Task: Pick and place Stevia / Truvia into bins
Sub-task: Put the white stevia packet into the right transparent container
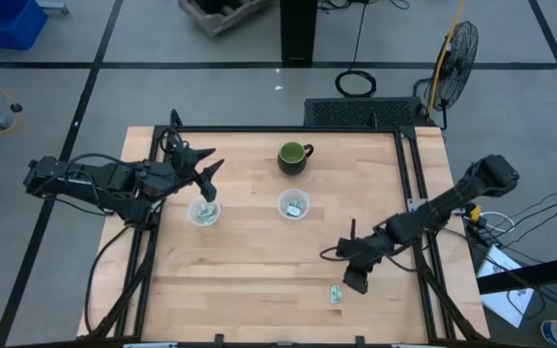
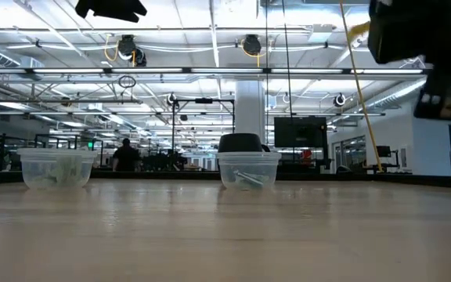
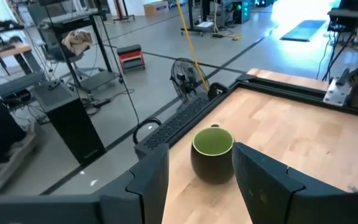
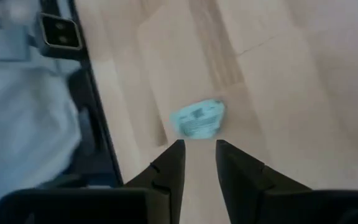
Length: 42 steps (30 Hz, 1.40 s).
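Note:
One pale green sachet (image 1: 337,295) lies flat on the table near its near edge; the right wrist view shows the same sachet (image 4: 197,119) just beyond my fingertips. My right gripper (image 1: 354,283) (image 4: 198,149) hovers beside it, open by a narrow gap, touching nothing. Two clear cups hold sachets: the left cup (image 1: 203,212) (image 2: 55,168) and the middle cup (image 1: 294,205) (image 2: 247,168). My left gripper (image 1: 207,181) (image 3: 201,177) is open above the left cup, holding nothing.
A dark green mug (image 1: 294,157) (image 3: 212,154) stands behind the middle cup, toward the far edge. A black frame rail (image 1: 415,203) borders the table's right side. Bare wood lies between the cups and the near edge.

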Each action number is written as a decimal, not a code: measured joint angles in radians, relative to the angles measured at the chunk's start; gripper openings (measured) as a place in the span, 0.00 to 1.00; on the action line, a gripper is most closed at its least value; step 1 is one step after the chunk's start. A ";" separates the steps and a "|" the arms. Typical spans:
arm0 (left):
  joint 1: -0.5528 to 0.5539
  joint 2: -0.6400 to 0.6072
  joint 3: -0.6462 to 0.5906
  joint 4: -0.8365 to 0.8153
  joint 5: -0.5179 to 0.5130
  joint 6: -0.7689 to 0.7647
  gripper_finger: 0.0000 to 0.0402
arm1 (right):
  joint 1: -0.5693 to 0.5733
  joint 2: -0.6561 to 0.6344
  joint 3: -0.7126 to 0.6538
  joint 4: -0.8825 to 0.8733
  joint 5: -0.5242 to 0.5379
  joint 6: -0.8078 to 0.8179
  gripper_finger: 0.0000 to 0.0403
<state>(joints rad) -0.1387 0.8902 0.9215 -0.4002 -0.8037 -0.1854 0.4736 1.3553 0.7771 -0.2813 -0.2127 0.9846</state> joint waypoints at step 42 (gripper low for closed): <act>0.000 0.000 0.000 -0.016 -0.009 -0.048 0.46 | 0.099 0.283 -0.107 0.430 0.157 -0.187 0.01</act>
<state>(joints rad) -0.1387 0.8898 0.9211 -0.4160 -0.8127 -0.2336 0.5730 1.6381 0.6704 0.1490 -0.0555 0.7973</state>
